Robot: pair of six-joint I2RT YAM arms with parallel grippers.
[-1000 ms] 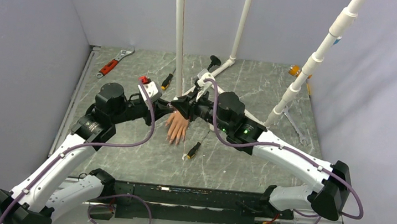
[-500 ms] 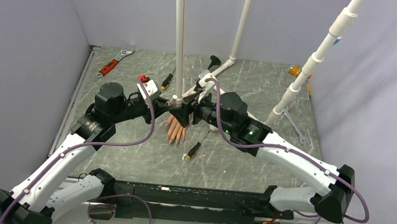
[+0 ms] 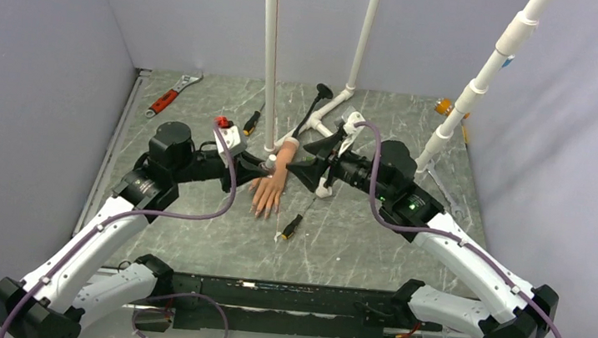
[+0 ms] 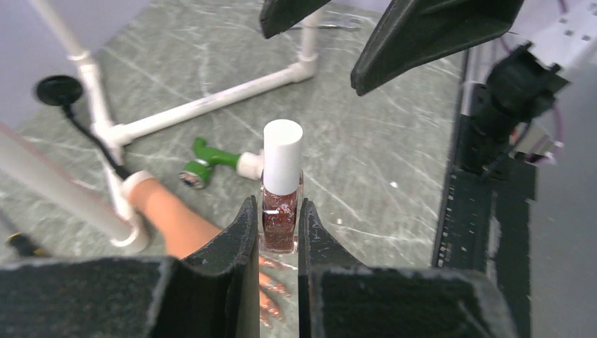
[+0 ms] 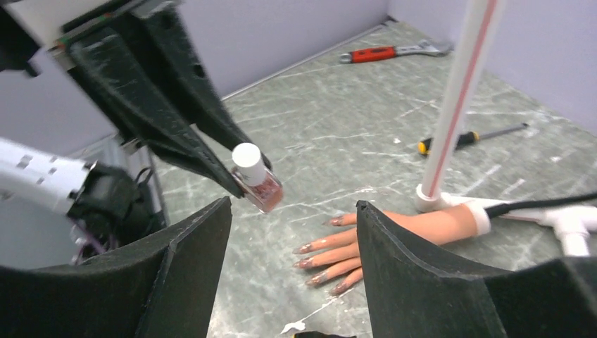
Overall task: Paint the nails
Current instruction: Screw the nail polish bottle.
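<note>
Left gripper clamped on a small glass bottle of reddish glitter polish, white cap pointing up, side-on to the right gripper, which is spread wide, empty and just short of it. Calls for a straight approach across the cap's axis. Beneath, peach rubber mannequin hand flat on grey marbled table, nails toward the arm bases. White plastic upright pipe crowding its wrist; open room elsewhere.

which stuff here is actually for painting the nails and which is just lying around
For the job:
- mannequin hand and its nails
- nail polish bottle, clamped in the left gripper
- right gripper, open and empty

Lying about:
- red-handled wrench
- screwdriver by the fingers
- green-handled tool
- white pipe frame
</note>
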